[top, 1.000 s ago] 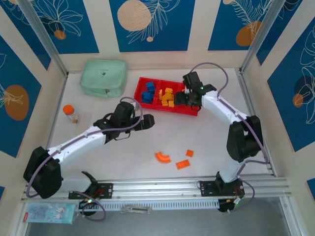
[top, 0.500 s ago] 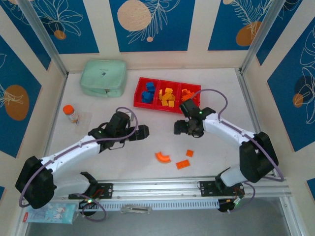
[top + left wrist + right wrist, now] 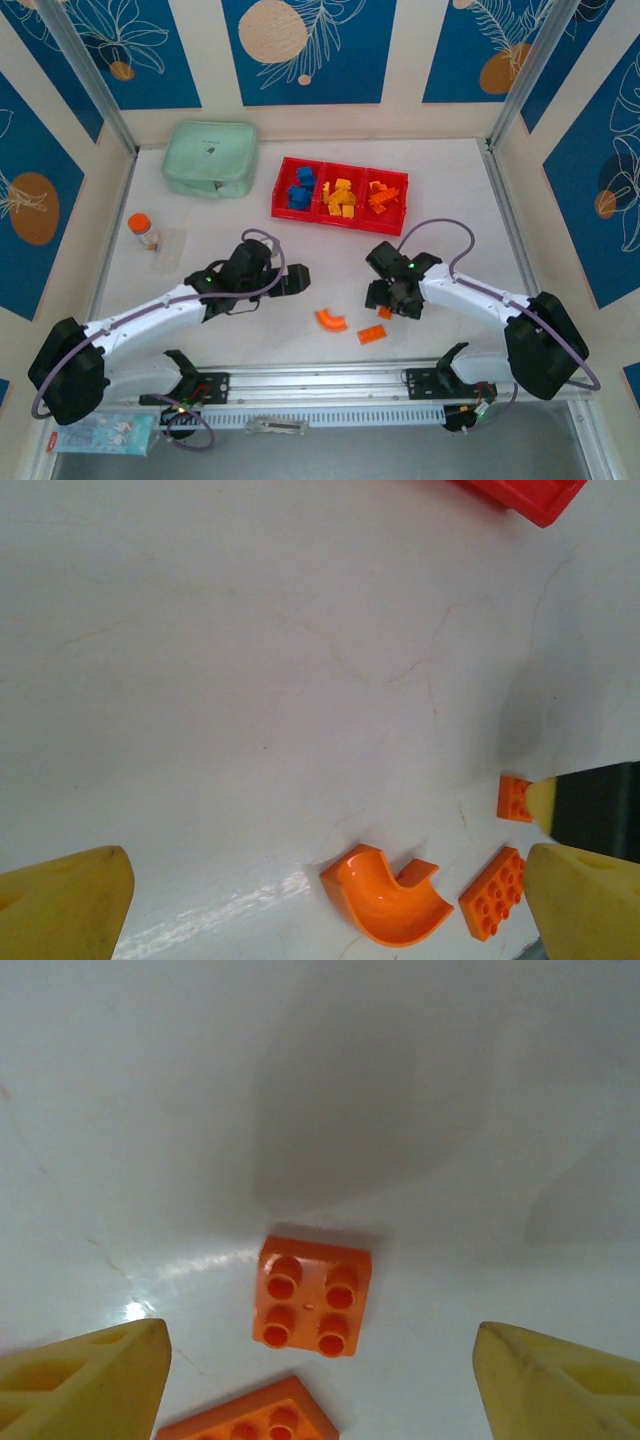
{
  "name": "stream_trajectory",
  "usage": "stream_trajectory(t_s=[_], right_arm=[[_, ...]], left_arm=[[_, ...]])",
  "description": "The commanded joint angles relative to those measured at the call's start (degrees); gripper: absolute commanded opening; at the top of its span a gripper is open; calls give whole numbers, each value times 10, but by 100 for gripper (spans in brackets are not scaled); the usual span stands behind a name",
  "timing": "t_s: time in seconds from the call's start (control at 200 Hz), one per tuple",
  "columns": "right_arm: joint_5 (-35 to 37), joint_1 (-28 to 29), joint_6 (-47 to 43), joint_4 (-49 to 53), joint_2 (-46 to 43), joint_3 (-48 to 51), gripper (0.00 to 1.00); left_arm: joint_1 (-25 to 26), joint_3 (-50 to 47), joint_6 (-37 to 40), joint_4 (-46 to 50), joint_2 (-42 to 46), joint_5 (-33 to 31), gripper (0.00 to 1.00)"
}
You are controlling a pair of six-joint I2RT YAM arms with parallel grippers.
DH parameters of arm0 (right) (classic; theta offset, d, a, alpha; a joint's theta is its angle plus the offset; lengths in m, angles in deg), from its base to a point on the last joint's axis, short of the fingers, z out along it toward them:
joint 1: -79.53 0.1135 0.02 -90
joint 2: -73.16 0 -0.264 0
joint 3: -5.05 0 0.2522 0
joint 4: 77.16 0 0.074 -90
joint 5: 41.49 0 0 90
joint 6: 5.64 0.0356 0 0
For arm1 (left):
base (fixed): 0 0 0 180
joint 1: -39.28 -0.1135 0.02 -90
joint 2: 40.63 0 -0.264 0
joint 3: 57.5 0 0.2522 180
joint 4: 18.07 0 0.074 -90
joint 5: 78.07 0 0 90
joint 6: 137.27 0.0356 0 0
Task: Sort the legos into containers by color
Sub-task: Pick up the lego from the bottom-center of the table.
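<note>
**Right gripper straddled a loose orange brick; tray held sorted colours**

The right gripper (image 3: pixel 320 1365) hung low over the near-centre of the table (image 3: pixel 450 200), its fingers (image 3: pixel 95 1375) spread wide. A small orange square brick (image 3: pixel 314 1295) lay studs-up on the table between them, touching neither finger. Just near of it lay a flat orange brick (image 3: pixel 250 1415), and to the left of that an orange arch (image 3: pixel 330 320). All three rested loose on the table, close together but apart from one another.

The left gripper (image 3: pixel 297 279) hovered just left and slightly far of the arch, its fingers also wide apart and holding nothing.

The red tray (image 3: pixel 320 219) sat at the far centre, well apart from the loose pieces. Its left compartment held blue bricks (image 3: pixel 300 188), the middle one yellow bricks (image 3: pixel 342 196), and the right one orange bricks (image 3: pixel 380 196).

A mint-green case (image 3: pixel 210 158) lay to the left of the tray. An orange-capped bottle (image 3: pixel 145 230) stood near the table's left edge, well away from the bricks.
</note>
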Motion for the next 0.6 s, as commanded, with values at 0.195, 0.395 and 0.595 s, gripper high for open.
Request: stream_trajectory(t_s=[0.195, 0.395, 0.595], right_arm=[[16, 33, 77, -24, 12, 15, 67], [29, 43, 83, -25, 45, 9, 60], [24, 45, 72, -45, 64, 12, 54]], left_arm=[[13, 13, -7, -13, -27, -8, 99], [15, 12, -10, -16, -28, -8, 99], [16, 9, -13, -13, -28, -10, 99]])
